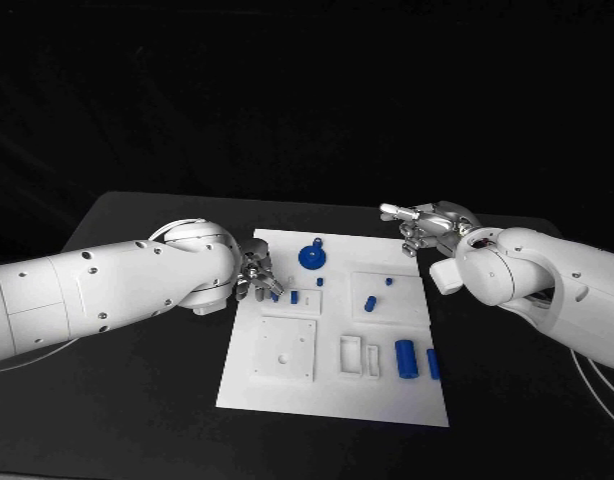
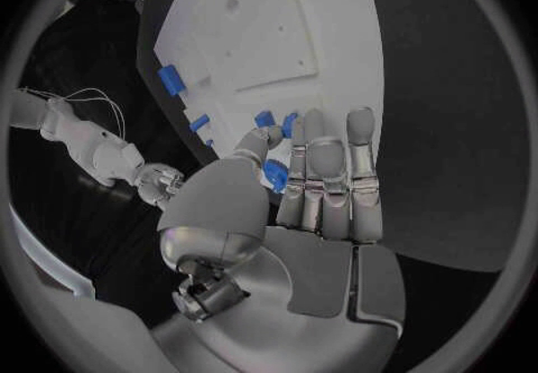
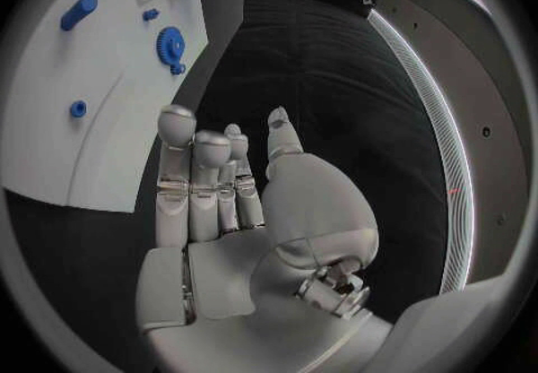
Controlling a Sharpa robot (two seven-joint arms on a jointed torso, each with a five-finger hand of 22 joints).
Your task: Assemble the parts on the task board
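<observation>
Two silver many-fingered hands hover at the flat white task board (image 1: 271, 390) on the black table (image 1: 134, 420). Left hand (image 1: 258, 277) is over the board's left edge, fingers straight and close together beside small blue parts (image 1: 294, 297), holding one. Right hand (image 1: 430, 226), beyond the far right corner, is open and empty.
</observation>
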